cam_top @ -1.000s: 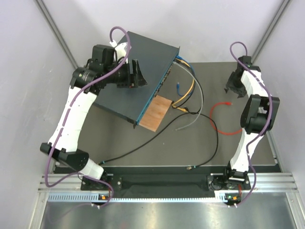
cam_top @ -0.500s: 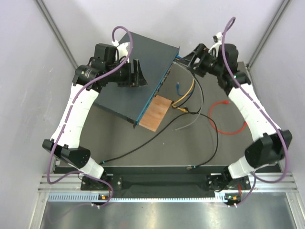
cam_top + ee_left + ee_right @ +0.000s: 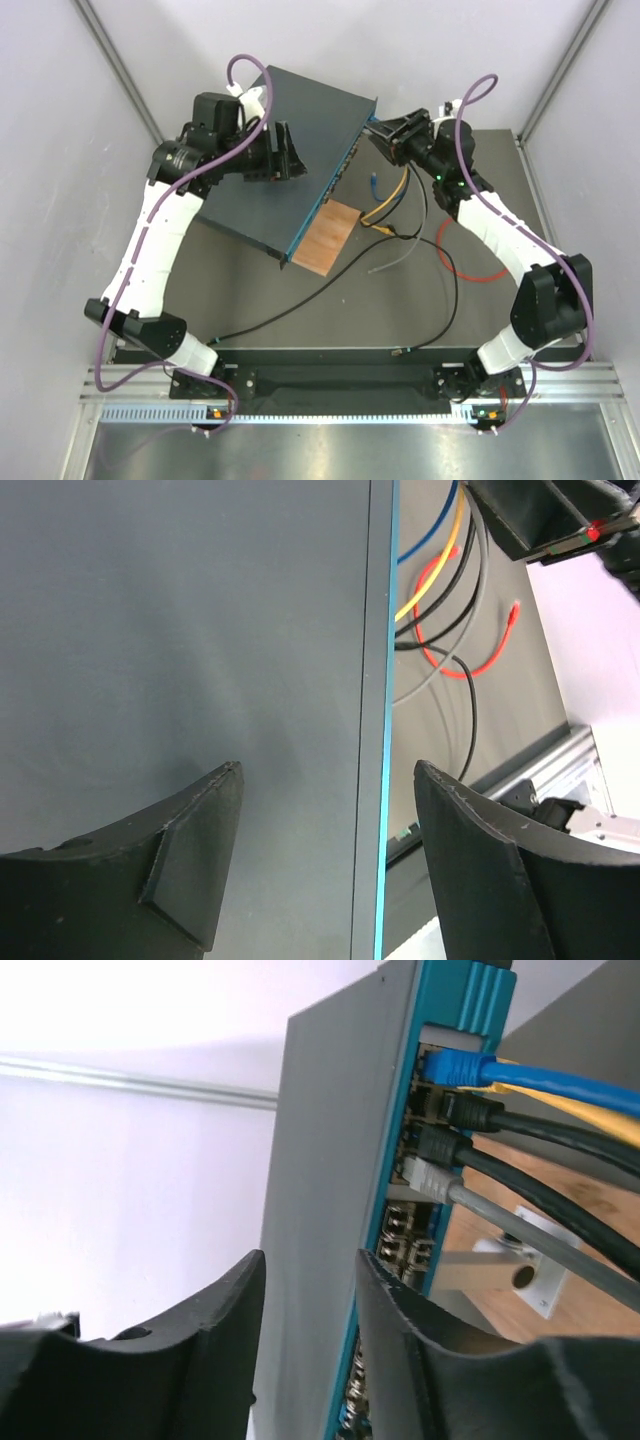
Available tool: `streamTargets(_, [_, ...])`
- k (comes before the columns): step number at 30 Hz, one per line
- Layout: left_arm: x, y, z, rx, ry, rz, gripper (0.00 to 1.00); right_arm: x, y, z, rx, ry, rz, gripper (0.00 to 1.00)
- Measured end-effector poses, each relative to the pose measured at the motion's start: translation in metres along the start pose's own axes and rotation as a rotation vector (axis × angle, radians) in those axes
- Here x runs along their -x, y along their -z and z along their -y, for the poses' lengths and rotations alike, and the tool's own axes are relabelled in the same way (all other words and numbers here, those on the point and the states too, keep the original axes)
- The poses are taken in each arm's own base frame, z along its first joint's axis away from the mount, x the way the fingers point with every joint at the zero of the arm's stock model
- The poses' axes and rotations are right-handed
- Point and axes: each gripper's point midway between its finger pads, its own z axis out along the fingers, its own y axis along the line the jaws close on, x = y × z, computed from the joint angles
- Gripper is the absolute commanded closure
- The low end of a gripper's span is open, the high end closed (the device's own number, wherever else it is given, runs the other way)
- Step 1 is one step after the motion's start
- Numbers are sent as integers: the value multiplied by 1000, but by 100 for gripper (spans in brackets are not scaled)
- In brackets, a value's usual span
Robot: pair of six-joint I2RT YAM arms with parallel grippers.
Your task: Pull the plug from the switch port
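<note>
The switch (image 3: 262, 190) is a flat dark blue-grey box lying at an angle at the back left, its teal-edged port face turned to the right. In the right wrist view, blue (image 3: 455, 1065), black (image 3: 467, 1110), a second black (image 3: 440, 1145) and grey (image 3: 425, 1175) plugs sit in ports at the switch's (image 3: 320, 1160) far end. My right gripper (image 3: 383, 133) (image 3: 310, 1257) is closing, level with that far corner and short of the plugs. My left gripper (image 3: 290, 155) (image 3: 328, 770) is open over the switch's top (image 3: 180, 630), both fingers short of the teal edge.
A small brown board (image 3: 325, 235) lies against the switch's port face. Yellow (image 3: 395, 195), black (image 3: 440, 280) and grey (image 3: 395, 262) cables trail over the dark mat. A loose red cable (image 3: 470, 270) curls at the right. Walls stand close on both sides.
My right arm has swung from the right rear across to the switch's far corner, its gripper now facing the plugged ports. My left arm has barely moved.
</note>
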Motion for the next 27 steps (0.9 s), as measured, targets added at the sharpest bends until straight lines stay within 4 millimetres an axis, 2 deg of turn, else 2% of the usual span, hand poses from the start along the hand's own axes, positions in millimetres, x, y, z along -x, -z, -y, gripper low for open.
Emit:
streamTargets(4, [8, 15, 4, 0, -17, 55, 25, 0, -8, -5, 21, -56, 48, 65])
streamTargets(9, [14, 29, 11, -12, -36, 102, 25, 1, -12, -2, 2, -87, 96, 64])
streamTargets(16, [15, 29, 8, 3, -46, 108, 25, 7, -14, 3, -18, -93, 146, 64])
streamTargets(27, [13, 29, 6, 11, -63, 99, 25, -1, -25, 33, -93, -114, 172, 66])
